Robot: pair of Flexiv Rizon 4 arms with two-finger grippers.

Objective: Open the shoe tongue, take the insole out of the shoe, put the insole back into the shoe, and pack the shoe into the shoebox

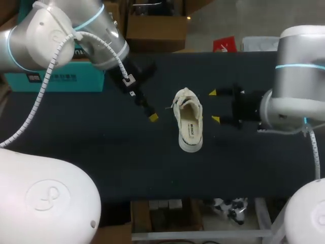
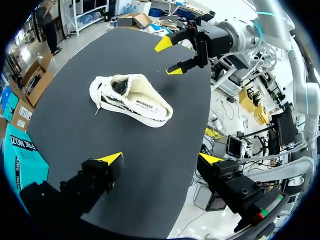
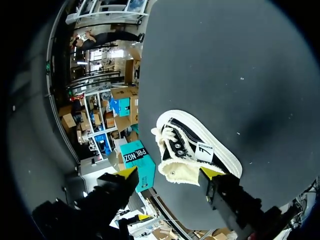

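Observation:
A white low-top shoe [image 1: 188,120] lies on the black table [image 1: 91,137], toe toward the far side, its tongue pulled up and a printed insole [image 1: 190,128] showing inside. My left gripper [image 1: 151,115] hangs just left of the shoe, open and empty; the left wrist view shows the shoe [image 2: 131,99] well ahead of its spread fingers [image 2: 161,160]. My right gripper [image 1: 214,106] stands open to the shoe's right, apart from it. In the right wrist view the shoe's fleecy collar [image 3: 186,171] lies just ahead of that gripper [image 3: 169,173]. The teal shoebox [image 1: 56,77] sits at the far left.
My left arm hides part of the shoebox, which shows again in the wrist views as a teal shoebox [image 2: 20,150] [image 3: 138,162]. Bare black tabletop lies in front of the shoe, toward the near edge [image 1: 167,195].

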